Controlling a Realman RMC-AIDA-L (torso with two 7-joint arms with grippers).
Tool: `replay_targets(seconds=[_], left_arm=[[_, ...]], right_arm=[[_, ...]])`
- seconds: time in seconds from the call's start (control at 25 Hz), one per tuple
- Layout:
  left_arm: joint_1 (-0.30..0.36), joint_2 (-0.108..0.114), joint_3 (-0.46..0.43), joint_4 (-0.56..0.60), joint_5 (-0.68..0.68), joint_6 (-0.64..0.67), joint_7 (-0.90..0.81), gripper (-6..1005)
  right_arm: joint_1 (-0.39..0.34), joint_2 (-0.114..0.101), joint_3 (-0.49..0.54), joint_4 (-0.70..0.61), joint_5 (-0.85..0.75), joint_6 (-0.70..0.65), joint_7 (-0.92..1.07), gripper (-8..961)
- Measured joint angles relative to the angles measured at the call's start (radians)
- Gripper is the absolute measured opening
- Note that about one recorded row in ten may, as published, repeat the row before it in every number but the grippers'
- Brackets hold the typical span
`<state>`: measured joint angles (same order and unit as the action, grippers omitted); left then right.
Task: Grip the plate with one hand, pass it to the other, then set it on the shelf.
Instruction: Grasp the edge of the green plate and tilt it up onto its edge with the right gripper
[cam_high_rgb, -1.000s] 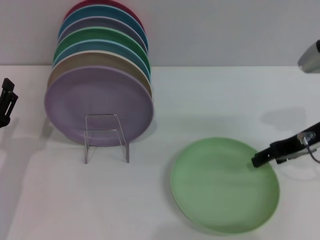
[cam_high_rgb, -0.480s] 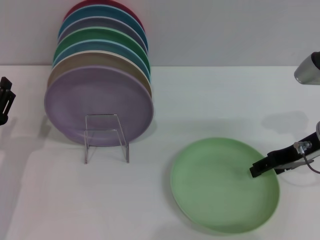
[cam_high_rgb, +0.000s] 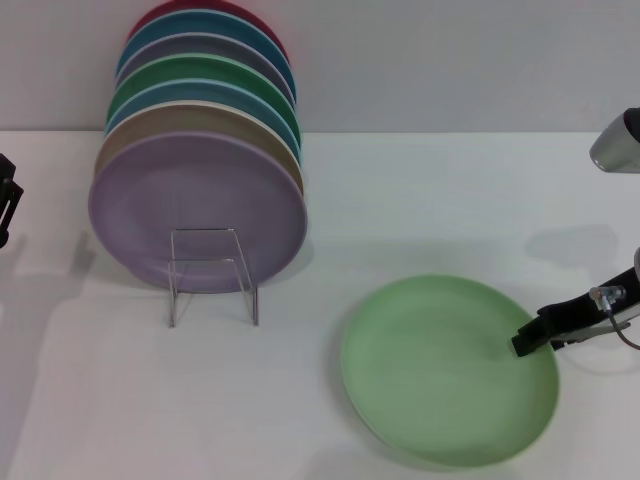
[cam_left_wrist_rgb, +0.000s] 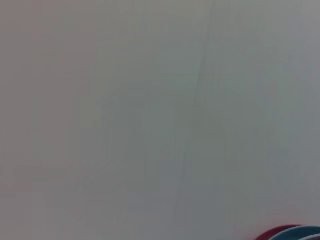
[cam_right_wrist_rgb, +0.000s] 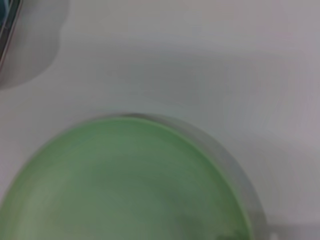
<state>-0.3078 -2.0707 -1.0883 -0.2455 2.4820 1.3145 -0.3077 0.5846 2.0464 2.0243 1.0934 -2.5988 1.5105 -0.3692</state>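
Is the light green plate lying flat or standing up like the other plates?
Lying flat. The plate rests face up on the table, while the lavender plate stands on edge at the shelf. The right gripper is at its rim.

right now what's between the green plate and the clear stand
Only bare white table lies between the plate and the shelf; the head view shows it.

No lettering, label, brand mark, number or sign can be read anywhere in these views: the plates, the clear stand, the white tabletop, the wall behind and the visible robot parts all appear plain and unmarked.
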Motion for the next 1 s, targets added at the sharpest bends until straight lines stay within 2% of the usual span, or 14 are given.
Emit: replay_targets(seconds=[0.44, 0.48, 1.0], left_arm=[[0.005, 0.0, -0.001, 0.0, 0.0, 0.003, -0.003, 786], [0.005, 0.0, -0.001, 0.0, 0.0, 0.004, -0.004, 786], [0.007, 0.0, -0.001, 0.0, 0.0, 0.008, -0.005, 781]], right_arm=[[-0.006, 0.0, -0.001, -0.002, -0.011, 0.0, -0.01, 280], [-0.007, 0.001, -0.002, -0.003, -0.011, 0.0, -0.015, 221], [-0.013, 0.003, 0.0, -0.003, -0.012, -0.008, -0.048, 50]])
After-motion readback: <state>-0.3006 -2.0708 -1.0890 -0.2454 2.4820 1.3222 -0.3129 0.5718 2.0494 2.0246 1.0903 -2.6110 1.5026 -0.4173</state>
